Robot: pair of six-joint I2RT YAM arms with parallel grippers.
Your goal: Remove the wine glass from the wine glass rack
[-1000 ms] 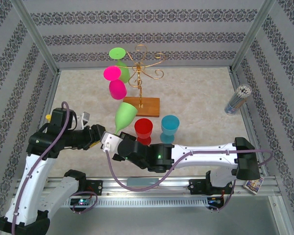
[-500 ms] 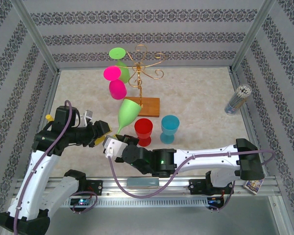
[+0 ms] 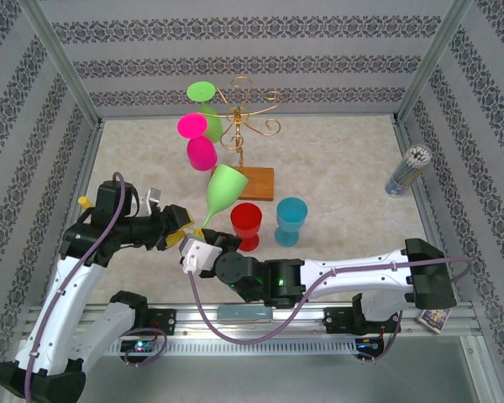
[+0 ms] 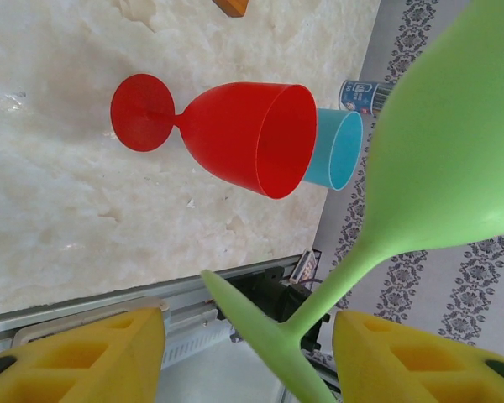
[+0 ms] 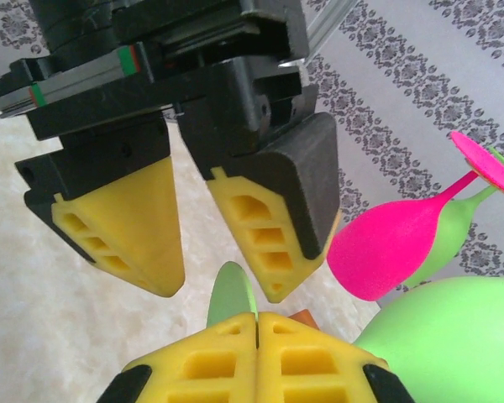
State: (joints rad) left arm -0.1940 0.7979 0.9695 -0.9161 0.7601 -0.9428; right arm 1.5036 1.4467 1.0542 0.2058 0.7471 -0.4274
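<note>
The wine glass rack is standing on its wooden base toward the back of the table, and everything else is lying around it. A pink wine glass and a green wine glass are hanging upside down from the scroll arms on the rack's left side, the green one behind the pink. The light green wine glass is hanging from no arm: it is tilting in the air just in front of the base's left corner, mouth pointing up toward the rack and stem slanting down toward the arms. The right gripper is clenching its yellow fingers together on the edge of this glass's foot, holding it up in front of the rack. The left gripper is facing it from the rack's front left, its jaws standing apart on either side of the stem and foot without pressing on them. In front of the base, a red wine glass and a blue wine glass are standing upright side by side, the red bowl showing its outer side and its open mouth in the left wrist view. Well to the right of the rack, against the side wall, a patterned cup is holding a bundle of thin pale sticks.
</note>
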